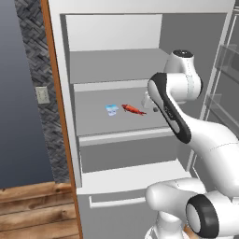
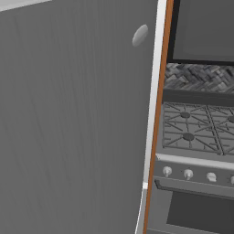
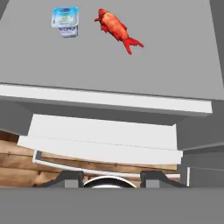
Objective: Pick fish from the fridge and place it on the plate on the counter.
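The fridge (image 1: 116, 133) stands open in front of me. On its middle grey shelf lies the small red-orange fish (image 1: 133, 109), tail pointing right, next to a pale blue-white cup (image 1: 111, 109). In the hand view the fish (image 3: 116, 26) lies at the top, tail toward the lower right, well beyond my gripper (image 3: 113, 178). The gripper hangs in front of the shelf's edge, above the bottom drawer (image 3: 105, 135). Its dark fingertips (image 3: 73, 177) barely rise at the bottom; it is open with nothing in it. The plate and the counter are out of view.
The cup (image 3: 65, 21) stands left of the fish on the same shelf. The fridge's shelved door (image 1: 224, 79) hangs open at the right; its grey outer face (image 2: 68, 128) blocks the right base view. A stove (image 2: 196, 132) with knobs lies beyond it.
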